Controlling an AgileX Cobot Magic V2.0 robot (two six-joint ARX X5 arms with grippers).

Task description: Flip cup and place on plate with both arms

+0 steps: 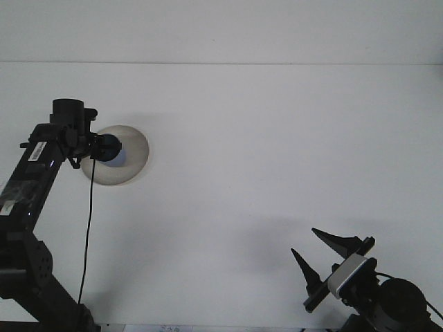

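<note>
Dark blue cup (112, 151) over round whitish plate (131, 162); far left of table.

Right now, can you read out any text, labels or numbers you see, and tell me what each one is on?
No text is legible.
White sticker on the left arm: print too small and blurred to read.
Cup, plate, right gripper: no markings visible.

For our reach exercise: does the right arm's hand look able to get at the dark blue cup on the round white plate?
Probably not easily: the right hand sits far across the table; the left hand crowds the dark blue cup.
</note>
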